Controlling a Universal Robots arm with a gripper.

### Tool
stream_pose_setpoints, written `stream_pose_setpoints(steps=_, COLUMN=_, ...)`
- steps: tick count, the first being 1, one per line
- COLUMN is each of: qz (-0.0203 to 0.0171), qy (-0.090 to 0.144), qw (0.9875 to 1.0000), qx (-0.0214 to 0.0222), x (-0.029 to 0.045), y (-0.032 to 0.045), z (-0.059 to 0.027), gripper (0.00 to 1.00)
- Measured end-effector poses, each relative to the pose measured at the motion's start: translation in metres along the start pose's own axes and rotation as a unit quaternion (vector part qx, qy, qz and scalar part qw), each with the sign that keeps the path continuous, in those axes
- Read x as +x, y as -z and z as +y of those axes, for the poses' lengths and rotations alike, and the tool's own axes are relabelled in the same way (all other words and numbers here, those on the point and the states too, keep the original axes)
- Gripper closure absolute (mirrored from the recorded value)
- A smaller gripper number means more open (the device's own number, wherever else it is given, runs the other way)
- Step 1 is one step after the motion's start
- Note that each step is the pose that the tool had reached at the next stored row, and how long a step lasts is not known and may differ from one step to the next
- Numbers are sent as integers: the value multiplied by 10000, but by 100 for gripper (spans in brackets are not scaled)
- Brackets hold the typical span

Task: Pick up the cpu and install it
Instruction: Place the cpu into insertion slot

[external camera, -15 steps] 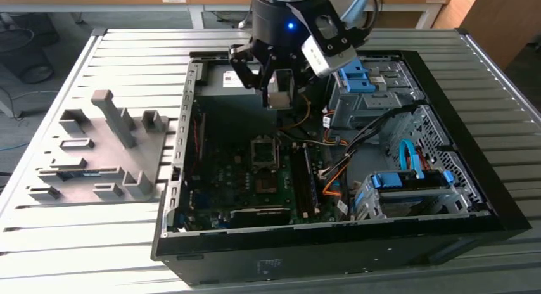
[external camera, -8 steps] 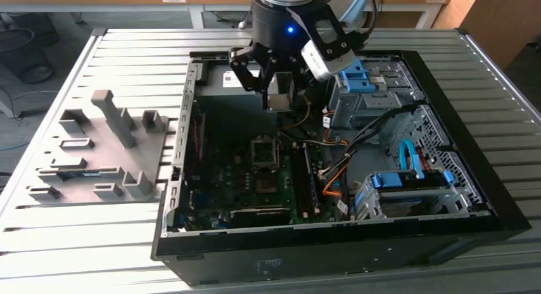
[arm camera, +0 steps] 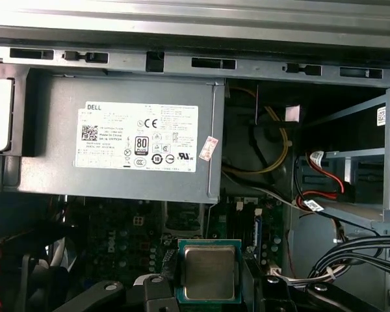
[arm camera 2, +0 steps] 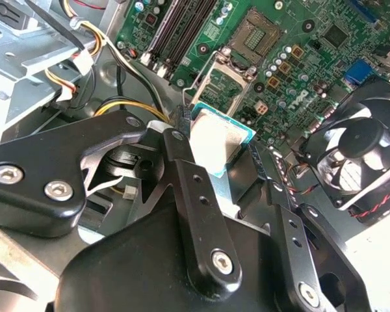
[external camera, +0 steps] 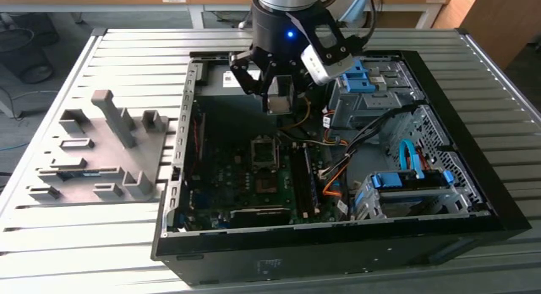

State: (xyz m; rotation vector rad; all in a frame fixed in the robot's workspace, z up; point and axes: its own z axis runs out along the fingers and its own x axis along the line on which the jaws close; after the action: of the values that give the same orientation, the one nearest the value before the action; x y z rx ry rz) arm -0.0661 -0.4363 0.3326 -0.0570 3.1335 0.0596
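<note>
My gripper (external camera: 277,99) hangs inside the open computer case (external camera: 338,243), above the motherboard (external camera: 253,180), shut on the cpu (external camera: 279,104). The cpu (arm camera 2: 218,140) is a small square chip with a silvery metal top and a green rim, held by its edges between the two black fingers (arm camera 2: 182,159). In the first wrist view the cpu (arm camera: 209,272) sits flat between the jaws of the gripper (arm camera: 209,286). The open socket (arm camera 2: 252,36) with its raised metal frame (arm camera 2: 220,81) lies on the board beyond the chip. In the exterior view the socket (external camera: 263,153) is just below the gripper.
A grey power-supply box (arm camera: 117,143) with a white label fills the case wall beside the gripper. A black fan (arm camera 2: 357,143), memory slots (arm camera 2: 182,26), loose cables (external camera: 338,161) and blue-tabbed drive cages (external camera: 406,180) crowd the case. A grey parts fixture (external camera: 101,148) lies on the table at the exterior view's left.
</note>
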Motion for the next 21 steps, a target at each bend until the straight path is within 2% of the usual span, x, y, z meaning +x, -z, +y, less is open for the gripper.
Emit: stream_pose_setpoints(steps=21, qz=0, qy=0, qw=10000, qx=0, x=2, y=-113, z=-43, gripper=53)
